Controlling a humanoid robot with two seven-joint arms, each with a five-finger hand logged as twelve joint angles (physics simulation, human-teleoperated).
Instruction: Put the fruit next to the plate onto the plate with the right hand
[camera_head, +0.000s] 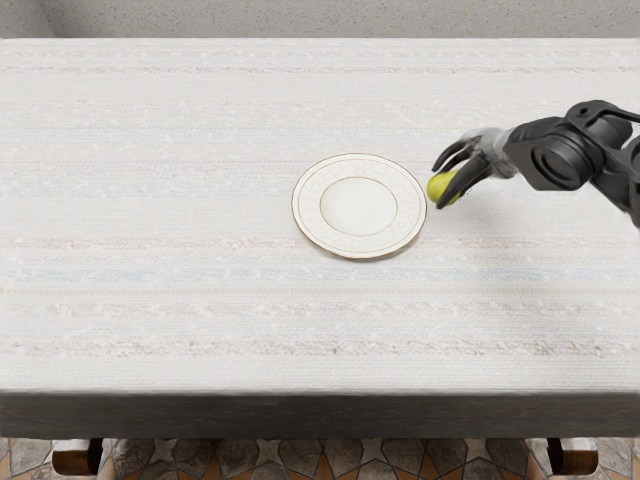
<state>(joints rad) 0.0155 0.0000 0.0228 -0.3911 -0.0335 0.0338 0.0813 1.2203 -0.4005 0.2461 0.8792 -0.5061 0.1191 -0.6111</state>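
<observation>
No lettering, label, brand or number is legible on the plate (306, 205), fruit (439, 187), right hand (470, 165) or table (200, 120).

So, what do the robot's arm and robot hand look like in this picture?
Only the right arm shows. It is built of chunky, rounded segments in dark grey to black, with ring-shaped joint housings. Near the wrist the casing turns light grey. The robot hand has slim black fingers. I see a thin black cable, but no markings or sleeve.
</observation>
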